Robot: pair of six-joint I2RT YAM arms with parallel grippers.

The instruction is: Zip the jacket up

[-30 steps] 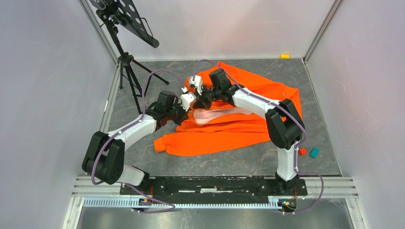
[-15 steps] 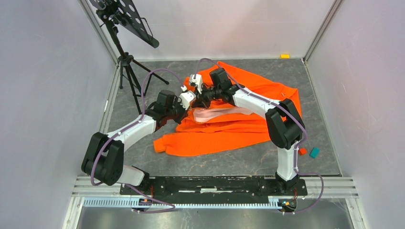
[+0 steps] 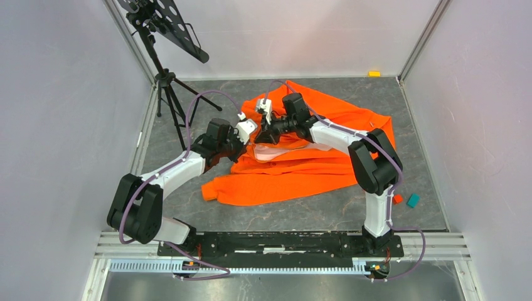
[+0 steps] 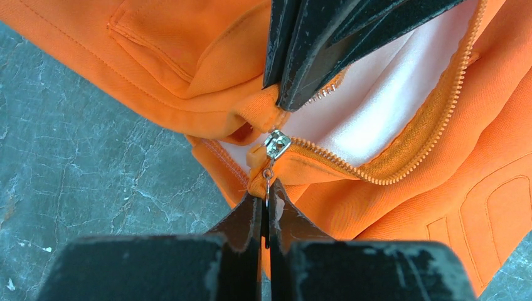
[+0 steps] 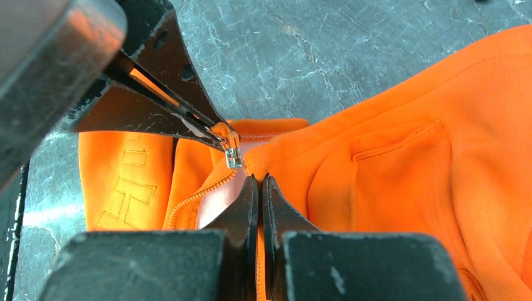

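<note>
Both arms are the same build: left arm (image 3: 179,168) and right arm (image 3: 335,135) have white link shells with chunky black joint housings (image 3: 374,164). A lilac cable (image 3: 188,119) runs along each arm down to the black base plate (image 3: 276,241), with small orange-red connectors (image 3: 375,268) at the near edge. White camera blocks (image 3: 246,130) sit at the wrists. Left gripper (image 4: 265,207) and right gripper (image 5: 259,188) have black wedge fingers (image 4: 241,219), paint scuffed grey at the edges. The left one's side plate has two round holes (image 5: 187,73).

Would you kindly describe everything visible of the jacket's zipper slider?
The zipper slider is small, shiny silver metal, at one end of the orange jacket's front opening; beyond it the teeth lie parted over pale lining. Its thin pull is pinched in the shut left hand; the right hand clamps fabric beside it.
</note>
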